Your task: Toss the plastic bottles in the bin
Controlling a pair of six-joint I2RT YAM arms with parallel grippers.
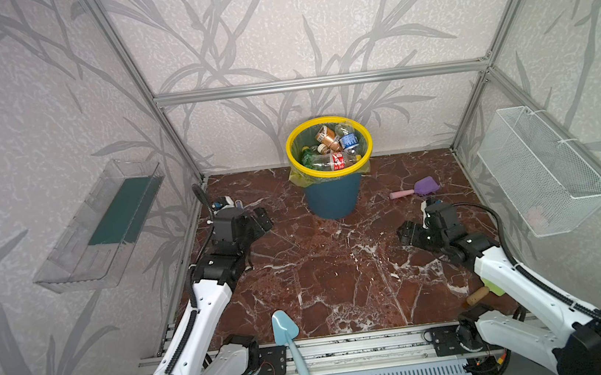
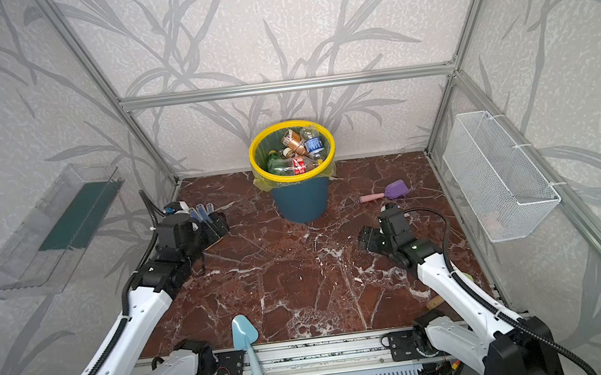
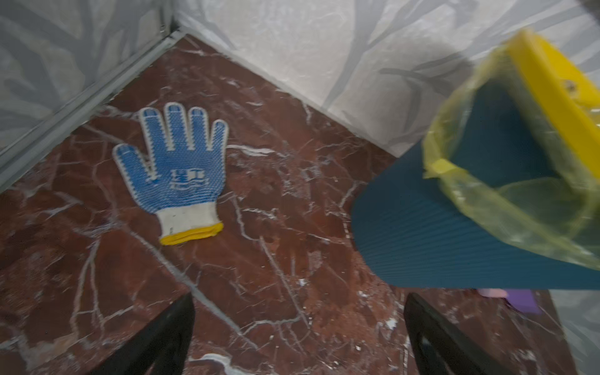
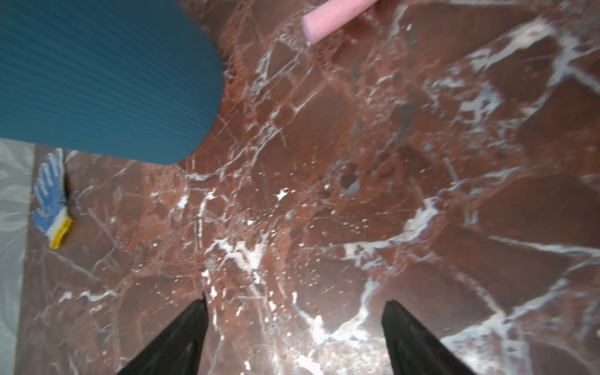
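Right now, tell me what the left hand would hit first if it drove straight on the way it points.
Probably the bare marble floor, in the gap between the glove and the bin: the open left hand aims there. Neither lies in its line, though depth is unclear.

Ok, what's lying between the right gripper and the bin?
Only bare marble floor lies between the right gripper and the bin, as both top views and the right wrist view show.

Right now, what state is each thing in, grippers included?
bin: upright, bag-lined.
plastic bottles: piled inside the bin.
left gripper: open, empty.
right gripper: open, empty.
blue-dotted glove: flat on the table, dotted side up.
purple scoop: lying flat.
light blue scoop: lying flat.
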